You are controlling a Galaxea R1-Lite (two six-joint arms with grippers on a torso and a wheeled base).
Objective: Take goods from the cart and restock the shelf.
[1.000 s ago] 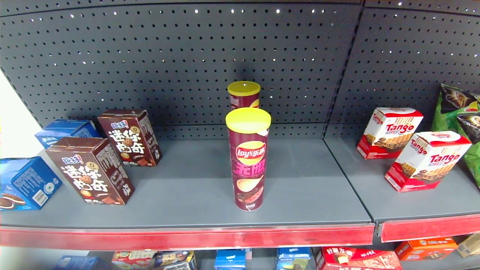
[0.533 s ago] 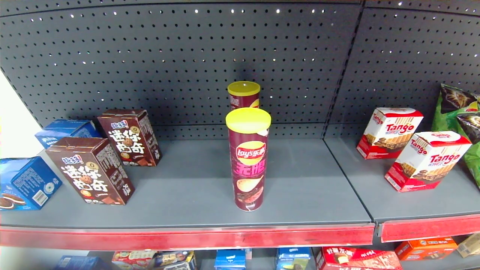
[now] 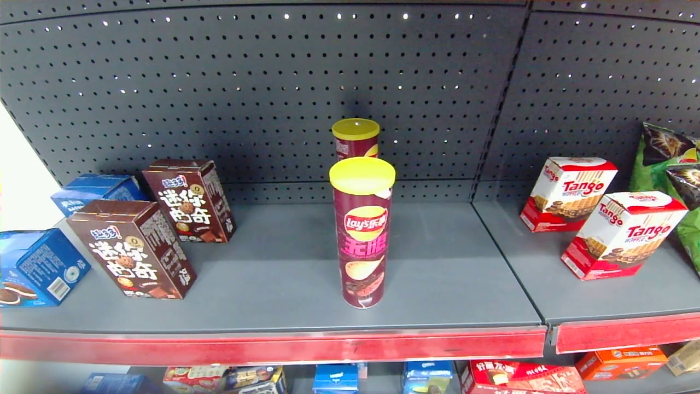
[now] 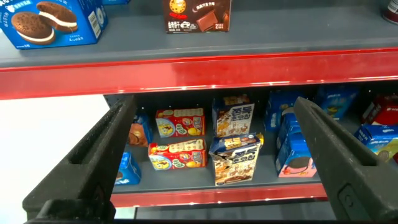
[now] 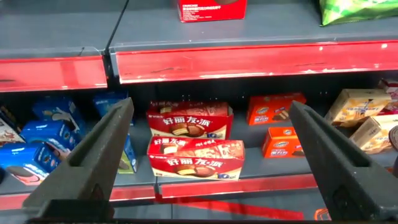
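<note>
A maroon chip can with a yellow lid [image 3: 362, 232] stands upright near the front of the grey shelf [image 3: 284, 284], and a second like can [image 3: 355, 138] stands behind it by the pegboard. My left gripper [image 4: 211, 155] is open and holds nothing, in front of the red shelf edge and facing the lower shelf's boxes. My right gripper [image 5: 211, 155] is open too and holds nothing, facing red snack boxes [image 5: 189, 140] on the lower shelf.
Two brown cookie boxes [image 3: 134, 249] and blue boxes [image 3: 35, 268] sit left of the cans. Two red-and-white wafer boxes [image 3: 623, 235] and green bags [image 3: 670, 164] sit on the right shelf section. Bare shelf lies on both sides of the front can.
</note>
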